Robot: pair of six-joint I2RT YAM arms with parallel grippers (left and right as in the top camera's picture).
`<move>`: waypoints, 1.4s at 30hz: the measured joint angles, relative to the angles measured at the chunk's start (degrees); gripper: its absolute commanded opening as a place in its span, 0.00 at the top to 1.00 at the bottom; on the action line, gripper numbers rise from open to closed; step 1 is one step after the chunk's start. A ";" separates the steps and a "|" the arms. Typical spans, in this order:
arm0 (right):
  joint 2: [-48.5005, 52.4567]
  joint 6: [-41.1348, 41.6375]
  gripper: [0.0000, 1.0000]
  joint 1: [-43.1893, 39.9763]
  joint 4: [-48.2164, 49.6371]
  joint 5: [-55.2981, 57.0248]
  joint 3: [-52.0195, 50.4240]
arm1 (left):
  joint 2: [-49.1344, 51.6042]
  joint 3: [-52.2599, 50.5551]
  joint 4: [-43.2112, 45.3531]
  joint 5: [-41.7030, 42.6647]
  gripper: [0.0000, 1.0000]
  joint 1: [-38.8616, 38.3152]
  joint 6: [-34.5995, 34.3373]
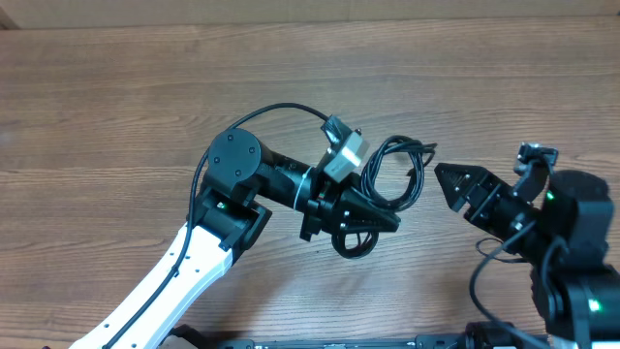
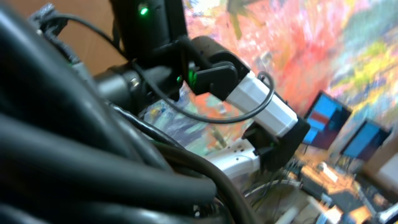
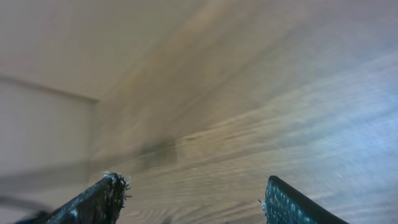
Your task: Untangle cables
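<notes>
Wooden table (image 1: 116,87), left pincer (image 1: 383,219) clamped on looped black cables (image 1: 395,141), right pincer (image 1: 446,184) spread wide

Left gripper (image 1: 387,221) clamped, right gripper (image 3: 193,194) parted

text: none legible | labels: none | brands: none | numbers: none | signs: none

Brown wood-grain tabletop (image 1: 116,87).
A bright multicoloured painting (image 2: 298,43) and two blue-lit screens (image 2: 326,115) show blurred in the background.
</notes>
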 measured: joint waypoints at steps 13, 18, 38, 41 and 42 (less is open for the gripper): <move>-7.58 -5.79 0.28 0.00 8.63 -16.26 1.70 | 0.00 -0.02 -0.09 3.45 0.96 0.00 19.19; -7.61 -6.67 0.28 0.00 11.54 -22.73 1.70 | 0.00 -0.02 -0.11 3.76 0.96 0.00 23.32; -7.58 -8.37 0.28 0.00 16.20 -31.47 1.70 | 0.00 -0.02 -1.55 6.12 0.96 -1.22 25.40; -7.61 -8.35 0.28 0.00 17.29 -31.58 1.70 | 0.00 0.00 -1.55 6.43 0.96 -1.97 25.40; -7.61 -8.35 0.28 0.00 17.59 -31.61 1.70 | 0.00 -0.02 -1.79 6.47 0.96 -2.03 25.40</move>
